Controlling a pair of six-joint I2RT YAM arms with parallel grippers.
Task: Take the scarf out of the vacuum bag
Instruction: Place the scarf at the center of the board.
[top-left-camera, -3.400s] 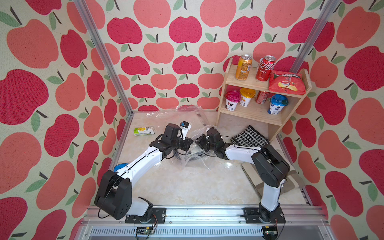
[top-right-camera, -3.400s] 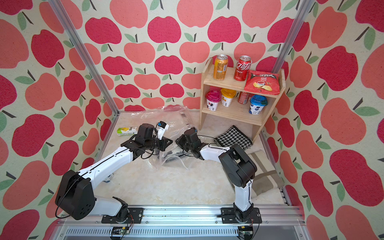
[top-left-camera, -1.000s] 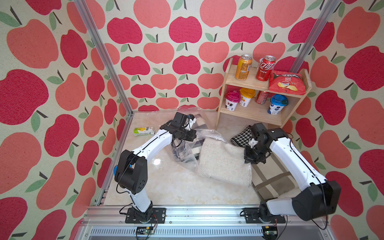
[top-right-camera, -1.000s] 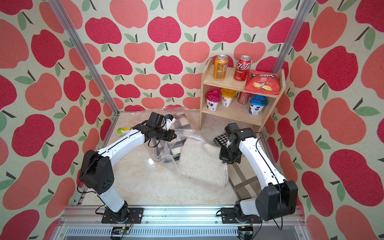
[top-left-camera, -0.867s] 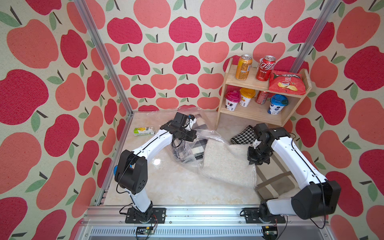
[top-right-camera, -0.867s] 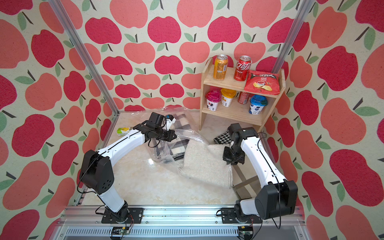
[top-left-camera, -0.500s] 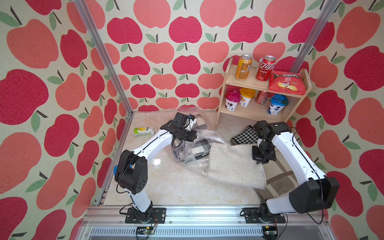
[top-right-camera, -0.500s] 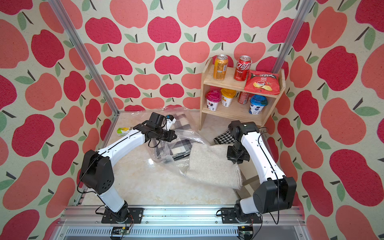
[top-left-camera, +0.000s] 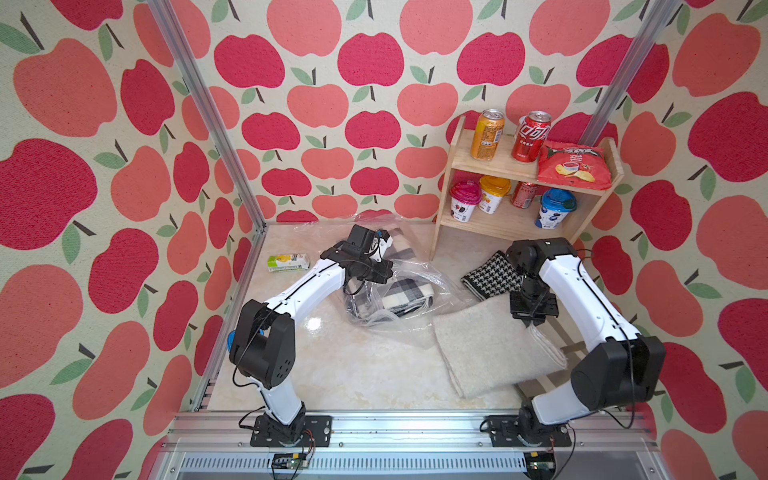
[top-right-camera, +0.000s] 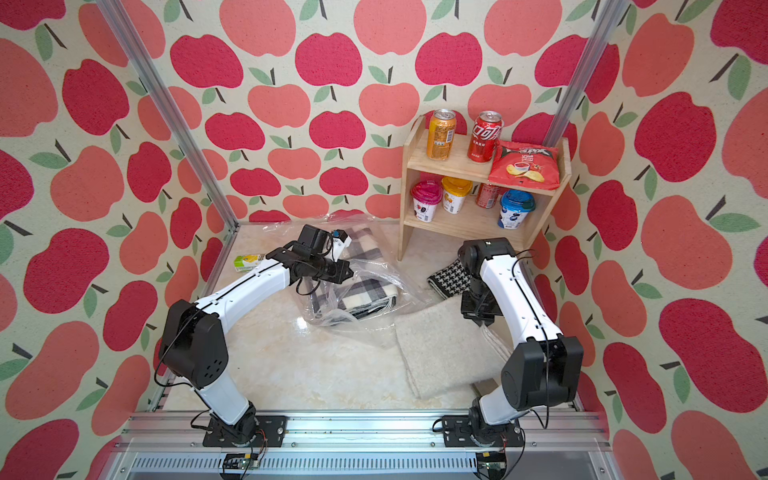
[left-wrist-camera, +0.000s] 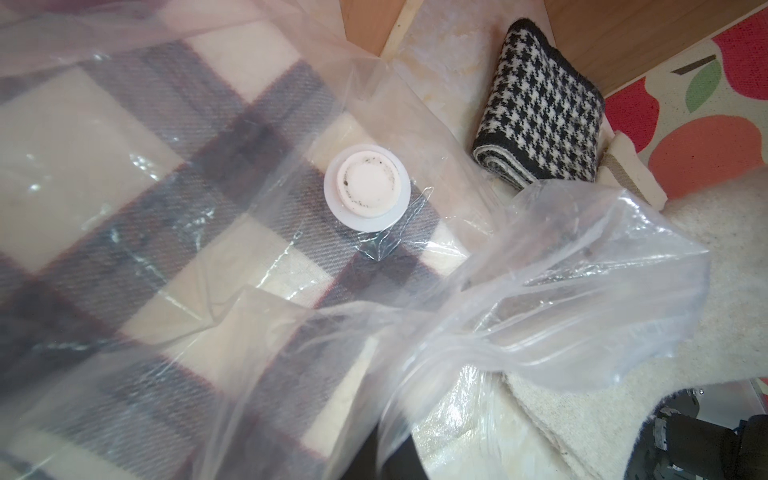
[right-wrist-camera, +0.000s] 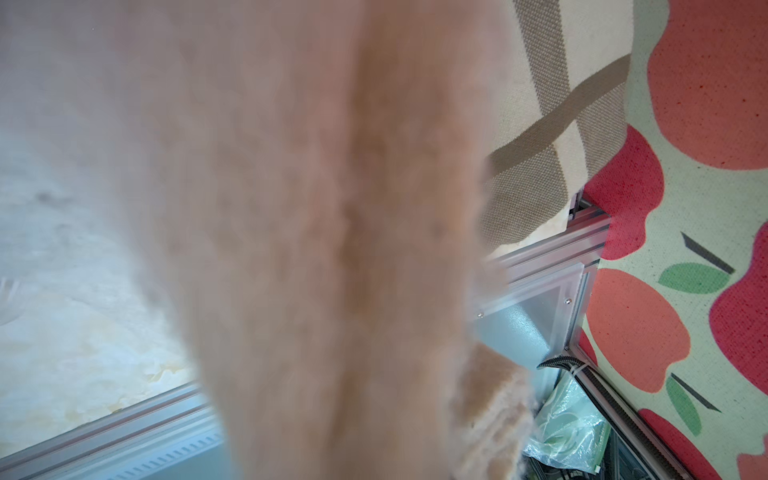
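The cream scarf (top-left-camera: 490, 345) lies near right, outside the vacuum bag (top-left-camera: 419, 268), with its far corner pinched tight in the right claw (top-left-camera: 531, 321). It looks fuzzy and folded flat. The left claw (top-left-camera: 384, 275) is clamped on the crinkly bag, which holds a plaid scarf (top-left-camera: 405, 293). A red can (top-left-camera: 531, 136) carries white Chinese script.

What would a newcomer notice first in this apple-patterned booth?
A fluffy cream scarf sprawls front right, one edge pinched in the right arm's jaws. Mid-table, a crinkly transparent vacuum bag holds a grey plaid scarf. A wooden snack shelf stands back right.
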